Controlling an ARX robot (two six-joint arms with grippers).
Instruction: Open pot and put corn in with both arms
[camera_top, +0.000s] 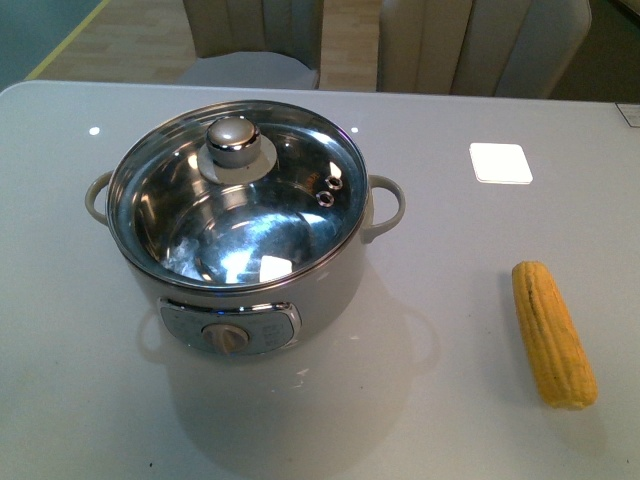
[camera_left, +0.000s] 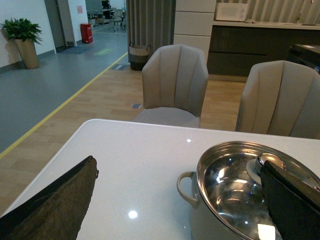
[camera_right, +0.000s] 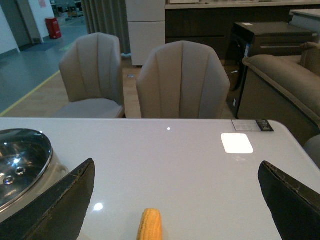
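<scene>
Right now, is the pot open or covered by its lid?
Covered. The glass lid sits flat on the rim of the pot, its knob on top. The corn lies outside, on the table.
</scene>
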